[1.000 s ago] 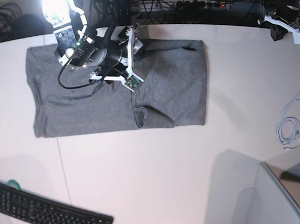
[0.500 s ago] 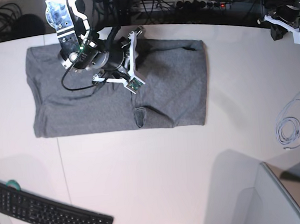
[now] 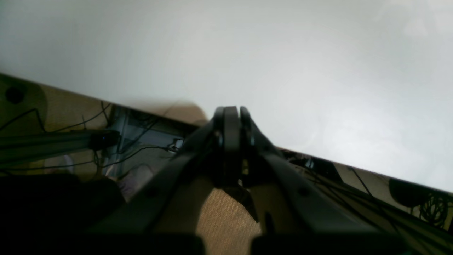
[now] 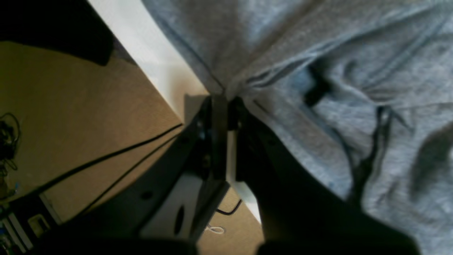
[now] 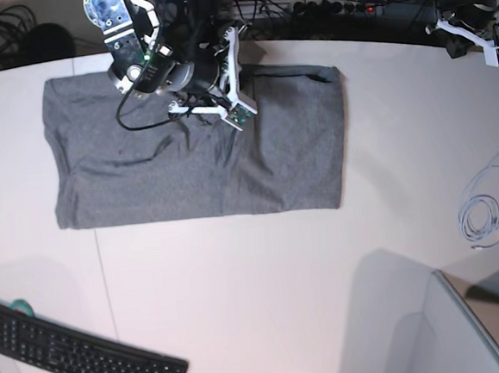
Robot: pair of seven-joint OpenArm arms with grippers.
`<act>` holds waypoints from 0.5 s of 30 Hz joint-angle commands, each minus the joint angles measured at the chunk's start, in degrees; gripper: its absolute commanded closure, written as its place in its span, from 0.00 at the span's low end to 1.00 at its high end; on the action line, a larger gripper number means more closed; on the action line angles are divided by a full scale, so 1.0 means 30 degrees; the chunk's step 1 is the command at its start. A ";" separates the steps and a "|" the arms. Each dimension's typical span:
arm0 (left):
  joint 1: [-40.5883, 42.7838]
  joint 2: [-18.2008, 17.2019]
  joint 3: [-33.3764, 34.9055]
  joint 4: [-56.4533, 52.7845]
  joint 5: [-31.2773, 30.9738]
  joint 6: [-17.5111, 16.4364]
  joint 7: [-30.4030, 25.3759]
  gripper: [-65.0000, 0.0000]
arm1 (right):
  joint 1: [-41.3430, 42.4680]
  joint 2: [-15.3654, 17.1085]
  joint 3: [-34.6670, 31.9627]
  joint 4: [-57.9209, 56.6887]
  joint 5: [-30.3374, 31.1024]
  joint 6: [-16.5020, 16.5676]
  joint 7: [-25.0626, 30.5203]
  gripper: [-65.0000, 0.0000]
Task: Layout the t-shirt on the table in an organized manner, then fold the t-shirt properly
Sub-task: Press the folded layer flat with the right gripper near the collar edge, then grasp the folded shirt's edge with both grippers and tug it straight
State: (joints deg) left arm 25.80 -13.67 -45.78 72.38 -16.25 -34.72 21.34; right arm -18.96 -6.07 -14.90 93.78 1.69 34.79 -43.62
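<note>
Landmark is the t-shirt (image 5: 199, 151), grey, spread as a wide rectangle on the white table (image 5: 265, 280). Nearest the viewer, well apart from the shirt's near hem: black keyboard (image 5: 82, 359) at the table's near-left corner, a grey panel corner (image 5: 434, 336) at near right. Wide bare tabletop between those and the hem; a thin dark seam line (image 5: 107, 284) runs from the hem toward the keyboard. Right of the shirt, well apart: a coiled white cable (image 5: 485, 211), open surface around it. The shirt's near hem lies straight; the left side bends inward about midway; the right side is straight up to a small pucker at the far-right corner. Creases fan out near the middle of the far edge. There the right gripper (image 4: 223, 101) sits at the shirt's far edge, jaws clenched on a pinch of grey fabric right at the table's far rim; floor and cables lie beyond. The left gripper (image 3: 231, 118) is far off to the shirt's right, past the table's far-right edge, jaws pressed together on nothing, only bare table before it.
</note>
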 commanded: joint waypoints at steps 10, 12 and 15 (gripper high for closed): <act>-0.0029 -0.0381 -0.0139 0.0269 -0.0224 -0.0075 -0.0418 1.00 | -0.0083 0.0014 0.0320 0.0726 0.0241 0.0141 -0.0304 0.99; -0.0029 -0.0381 -0.0139 0.0269 -0.0224 -0.0075 -0.0418 1.00 | -0.0083 -0.0073 0.0731 0.0668 0.0241 0.0112 -0.0304 0.99; -0.0029 -0.0381 0.0036 0.0386 -0.0224 -0.0075 -0.0418 1.00 | 0.0064 -0.0015 0.0848 0.0345 0.0241 0.0112 -0.0304 0.99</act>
State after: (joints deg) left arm 25.43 -13.76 -45.52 72.49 -16.29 -34.72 21.17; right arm -19.07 -5.72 -12.10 94.04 1.30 34.79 -45.32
